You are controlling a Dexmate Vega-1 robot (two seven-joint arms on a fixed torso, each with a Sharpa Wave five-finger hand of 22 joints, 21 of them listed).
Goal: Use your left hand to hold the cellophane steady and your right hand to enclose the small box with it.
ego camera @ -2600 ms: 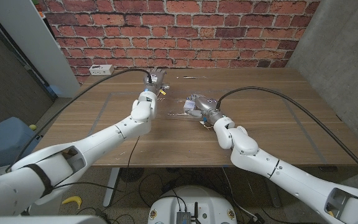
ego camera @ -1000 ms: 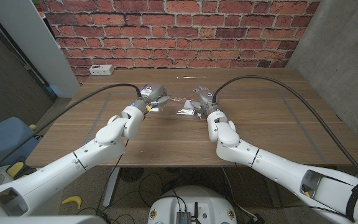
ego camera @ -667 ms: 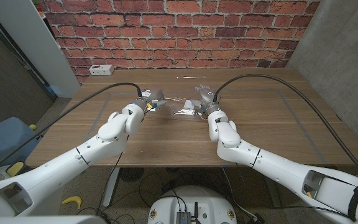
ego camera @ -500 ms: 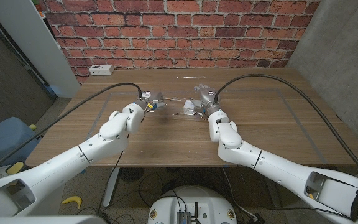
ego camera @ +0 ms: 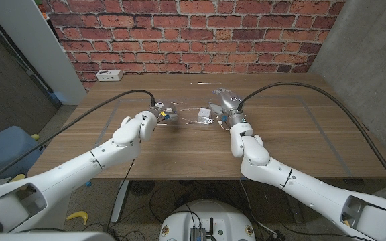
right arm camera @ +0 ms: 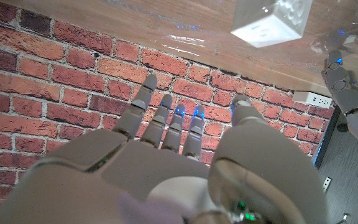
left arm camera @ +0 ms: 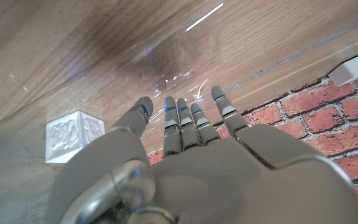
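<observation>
While the head view shows the small white patterned cube box (ego camera: 204, 113) only as a pale blob on the clear crinkled cellophane sheet (ego camera: 191, 115) mid-worktop (ego camera: 300, 134), the wrist views give its embossed faces. Left robot hand (ego camera: 161, 112) is at the sheet's left edge, fingers straight and spread in its wrist view (left arm camera: 185, 121), holding nothing; contact unclear. Right robot hand (ego camera: 224, 100) is just right of the box, fingers extended and apart (right arm camera: 166, 124), empty. White power strip (ego camera: 110, 75) lies at the far left edge by the brick wall (ego camera: 200, 33).
</observation>
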